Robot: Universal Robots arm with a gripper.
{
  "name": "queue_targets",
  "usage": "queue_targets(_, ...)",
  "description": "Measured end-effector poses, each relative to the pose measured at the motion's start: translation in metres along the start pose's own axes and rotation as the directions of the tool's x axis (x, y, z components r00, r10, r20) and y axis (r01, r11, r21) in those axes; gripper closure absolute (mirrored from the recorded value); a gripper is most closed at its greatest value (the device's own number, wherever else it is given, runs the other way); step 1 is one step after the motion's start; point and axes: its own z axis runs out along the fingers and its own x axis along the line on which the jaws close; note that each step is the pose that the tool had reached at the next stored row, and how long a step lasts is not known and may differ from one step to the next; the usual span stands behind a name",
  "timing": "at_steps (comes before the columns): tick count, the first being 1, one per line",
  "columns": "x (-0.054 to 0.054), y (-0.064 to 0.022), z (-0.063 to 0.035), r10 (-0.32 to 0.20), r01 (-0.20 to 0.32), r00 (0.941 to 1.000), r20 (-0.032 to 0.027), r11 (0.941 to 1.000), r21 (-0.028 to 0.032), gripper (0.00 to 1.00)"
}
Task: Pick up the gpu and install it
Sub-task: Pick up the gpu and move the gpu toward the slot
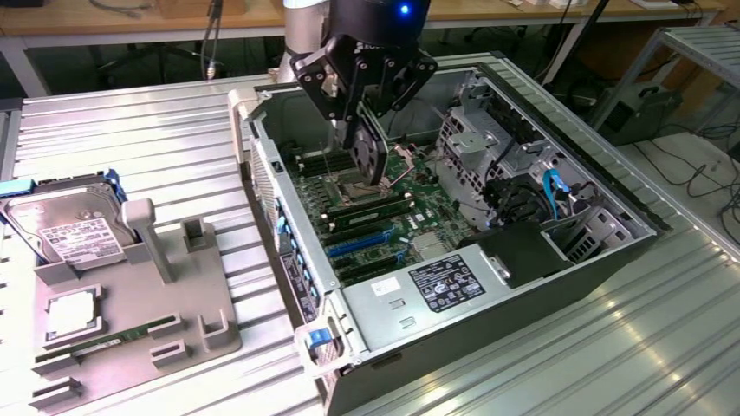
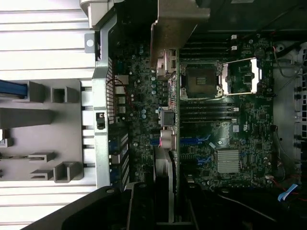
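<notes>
the thin rectangular gpu card (image 1: 369,154) is black; the flat motherboard (image 1: 399,211) is green, its long plastic slots (image 1: 356,243) blue.

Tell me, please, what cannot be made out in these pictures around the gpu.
Exterior view: the end effector covers the top edge of the gpu, hiding the grip.
Wrist view: the edge-on gpu hides the motherboard slots beneath it.
Exterior view: print on the hard drive label is too small.
</notes>
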Motion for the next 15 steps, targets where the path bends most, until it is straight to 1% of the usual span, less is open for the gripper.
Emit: queue_targets(15,-0.020,0.0009,0.0003,0.000,0.000,1.0000,0.0000,1.0000,-0.0001,0.72)
